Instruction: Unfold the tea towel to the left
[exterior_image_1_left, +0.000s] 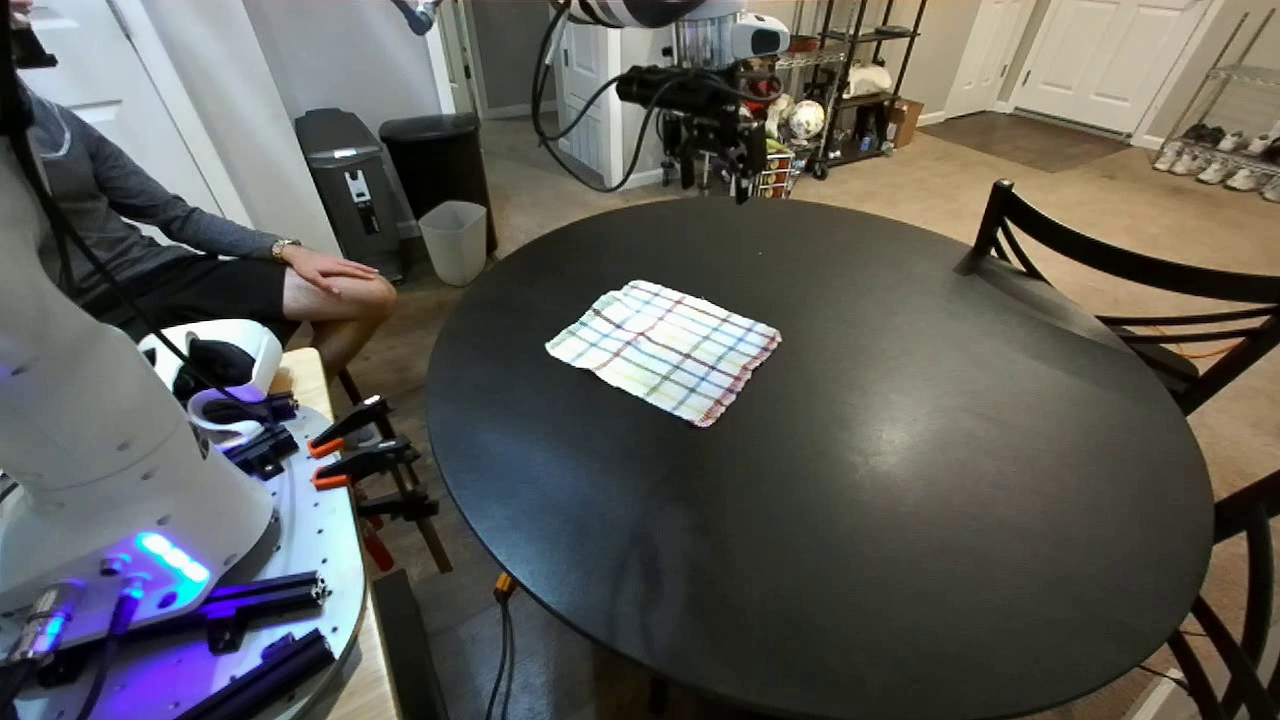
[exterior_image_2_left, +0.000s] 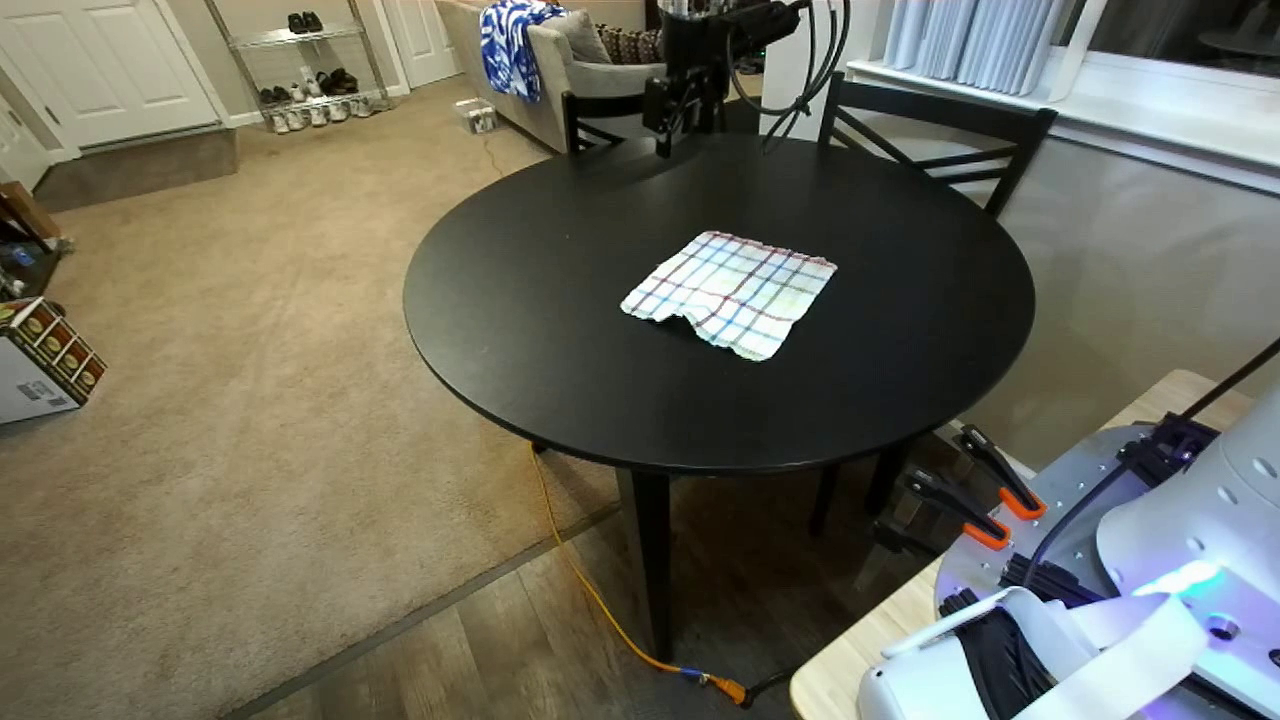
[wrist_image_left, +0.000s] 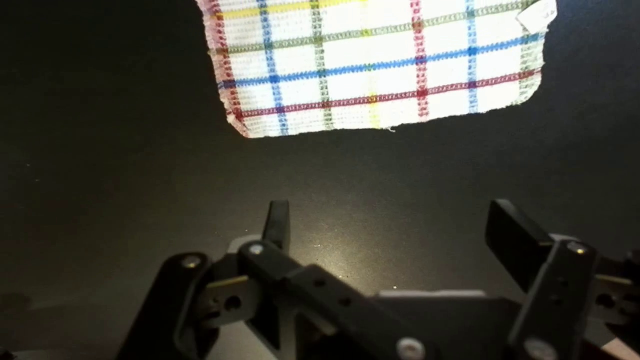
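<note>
Currently, tea towel (exterior_image_1_left: 665, 350): one, checked, laid out on the round black table (exterior_image_1_left: 900, 560), left of its middle in an exterior view.
Red-bordered side (exterior_image_1_left: 742, 384): turned to the lower right in an exterior view, to the left in the wrist view.
Long axis: outline nearly square; which side is longer cannot be told.
Lifted edge (exterior_image_2_left: 675, 309): shown raised off the table in an exterior view.
Robotiq gripper (wrist_image_left: 389, 215): one, fingers (wrist_image_left: 277, 220) parted wide, held above the table, apart from the towel.
White label tag (wrist_image_left: 539, 16): one, shown at the towel's edge in the wrist view alone.
Black chairs (exterior_image_1_left: 1130, 255): two counted in each exterior view.
Bins (exterior_image_1_left: 440, 160): three, shown in an exterior view only.
</note>
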